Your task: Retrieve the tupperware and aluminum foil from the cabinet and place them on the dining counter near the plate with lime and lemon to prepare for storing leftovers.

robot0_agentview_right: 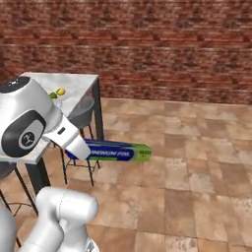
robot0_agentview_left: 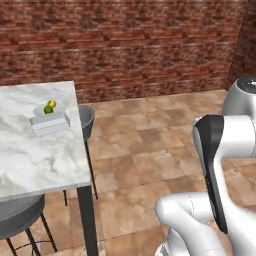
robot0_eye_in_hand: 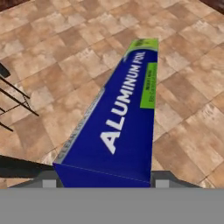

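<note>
My gripper [robot0_agentview_right: 80, 149] is shut on the aluminum foil [robot0_agentview_right: 116, 152], a long blue box with a green end. It is held level above the tiled floor, to the right of the dining counter [robot0_agentview_right: 78, 80]. In the hand view the aluminum foil [robot0_eye_in_hand: 118, 118] runs away from my gripper [robot0_eye_in_hand: 105, 180], one fingertip on each side of its near end. On the dining counter [robot0_agentview_left: 35, 160] the whitish tupperware [robot0_agentview_left: 50, 124] lies just in front of the plate [robot0_agentview_left: 40, 109], which holds the lime [robot0_agentview_left: 48, 109] and lemon [robot0_agentview_left: 52, 104]. The cabinet is out of view.
A grey stool [robot0_agentview_left: 87, 119] stands at the counter's right side and another [robot0_agentview_left: 17, 216] at its near edge. A brick wall [robot0_agentview_left: 130, 45] closes the back. Open tiled floor [robot0_agentview_right: 197, 162] lies to the right of the counter.
</note>
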Robot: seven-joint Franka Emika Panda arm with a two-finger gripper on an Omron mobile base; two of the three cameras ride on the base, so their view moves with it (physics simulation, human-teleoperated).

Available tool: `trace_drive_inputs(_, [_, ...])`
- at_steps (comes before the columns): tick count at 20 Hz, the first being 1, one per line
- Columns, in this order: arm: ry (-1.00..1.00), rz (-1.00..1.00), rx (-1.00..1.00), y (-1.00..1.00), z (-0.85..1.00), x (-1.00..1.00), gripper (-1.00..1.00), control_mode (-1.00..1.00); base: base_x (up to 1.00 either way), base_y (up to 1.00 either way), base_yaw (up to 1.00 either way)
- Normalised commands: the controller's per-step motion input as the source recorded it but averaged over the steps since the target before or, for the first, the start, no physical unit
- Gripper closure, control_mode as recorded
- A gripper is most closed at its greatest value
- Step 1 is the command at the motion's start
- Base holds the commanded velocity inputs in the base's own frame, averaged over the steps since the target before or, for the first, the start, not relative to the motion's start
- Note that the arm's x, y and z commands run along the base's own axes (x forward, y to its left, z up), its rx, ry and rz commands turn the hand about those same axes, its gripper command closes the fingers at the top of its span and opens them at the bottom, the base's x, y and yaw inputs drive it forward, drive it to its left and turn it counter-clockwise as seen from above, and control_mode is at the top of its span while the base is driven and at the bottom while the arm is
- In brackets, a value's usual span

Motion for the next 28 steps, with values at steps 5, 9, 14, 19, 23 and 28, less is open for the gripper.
trace_drive_inputs(5, [0.00, 0.00, 0.00, 0.00, 0.00, 0.00, 1.00, 1.00, 1.00, 0.32, -0.27])
trace_drive_inputs(9, [0.00, 0.00, 0.00, 0.00, 0.00, 0.00, 1.00, 1.00, 1.00, 0.06, -0.03])
trace_drive_inputs(14, [0.00, 0.00, 0.00, 0.00, 0.00, 0.00, 1.00, 1.00, 1.00, -0.01, 0.17])
trace_drive_inputs(19, [0.00, 0.00, 0.00, 0.00, 0.00, 0.00, 1.00, 1.00, 1.00, -0.09, 0.47])
trace_drive_inputs(23, [0.00, 0.00, 0.00, 0.00, 0.00, 0.00, 1.00, 1.00, 1.00, -0.21, 0.63])
trace_drive_inputs(28, [0.00, 0.00, 0.00, 0.00, 0.00, 0.00, 1.00, 1.00, 1.00, -0.28, 0.67])
